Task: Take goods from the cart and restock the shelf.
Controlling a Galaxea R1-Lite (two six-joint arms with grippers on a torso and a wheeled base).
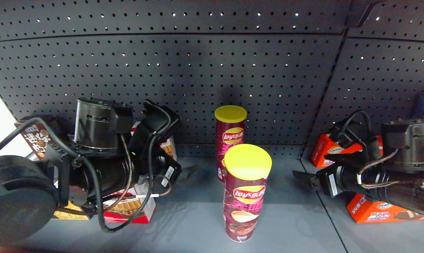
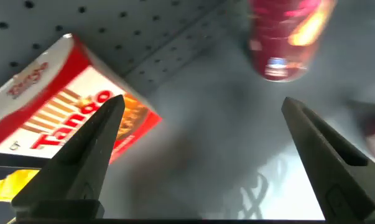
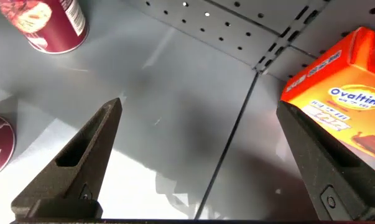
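We see two tall crimson chip cans with yellow lids standing upright on the grey shelf [image 1: 296, 225], near its middle. The front can [image 1: 246, 196] is closest to us. The rear can [image 1: 230, 140] stands just behind it, at about 12 o'clock from it, close to the dark pegboard [image 1: 197, 70] that backs the shelf. The two cans look slightly apart, though we cannot tell this for certain.

At 9 o'clock from the cans, the left tool [image 2: 201, 102] hangs low over the shelf. Its fingers are spread wide with nothing between them, and it is apart from both cans. Under and beside that arm, at about 8 o'clock from the front can, lies a red wafer box [image 1: 129, 210]. A brown box [image 1: 39, 137] sits farther out at 9 o'clock, partly hidden by the arm.

At 3 o'clock from the cans, the right tool [image 3: 198, 106] is also released, its fingers parted over bare shelf and holding nothing. It points toward the cans and is well clear of them. Beyond it, a rear orange box [image 1: 326, 149] stands against the pegboard at about 2 o'clock from the front can. A front orange box [image 1: 377, 211] lies at 3 o'clock, under the right arm.
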